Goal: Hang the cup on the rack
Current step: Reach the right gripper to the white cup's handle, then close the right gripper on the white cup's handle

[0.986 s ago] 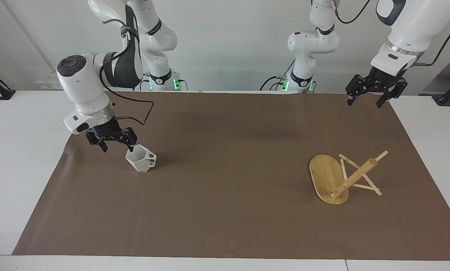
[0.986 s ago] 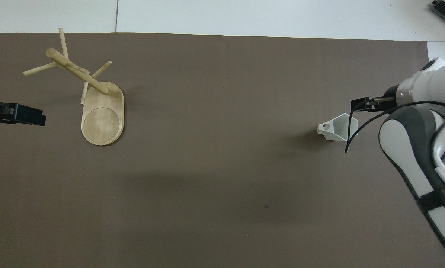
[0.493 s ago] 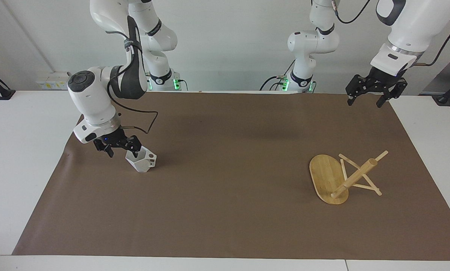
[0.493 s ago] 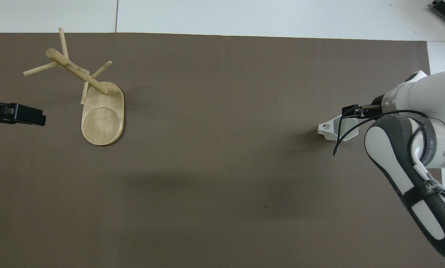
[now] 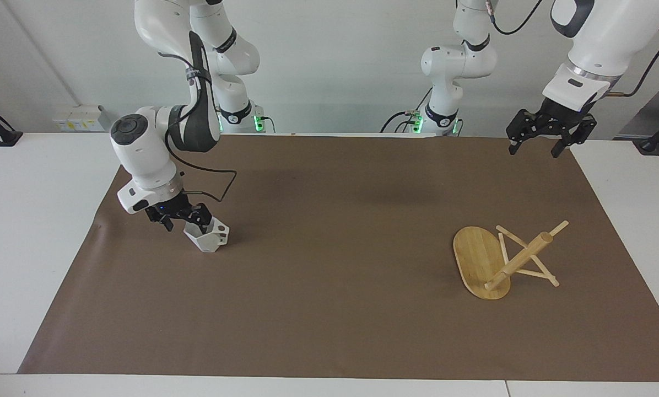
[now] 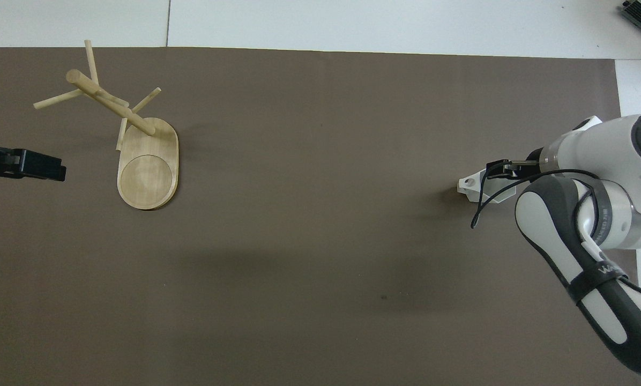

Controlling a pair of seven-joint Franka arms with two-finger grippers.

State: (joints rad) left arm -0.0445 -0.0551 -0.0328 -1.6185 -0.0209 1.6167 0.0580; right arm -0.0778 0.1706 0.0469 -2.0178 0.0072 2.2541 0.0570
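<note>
The white faceted cup sits on the brown mat at the right arm's end, its handle pointing toward the left arm's end; it also shows in the overhead view. My right gripper is open and low at the cup's rim, with one finger at the cup's opening and the other outside it; in the overhead view the right gripper covers part of the cup. The bamboo rack stands upright at the left arm's end, also in the overhead view. My left gripper waits, open and empty, raised over the mat's side.
The brown mat covers most of the white table. The rack's post points up, and its thin pegs stick out to different sides. A cable hangs from the right wrist beside the cup.
My right gripper has moved down and toward the cup, from beside its rim to straddling its wall. The cup, the rack and the left arm have not moved.
</note>
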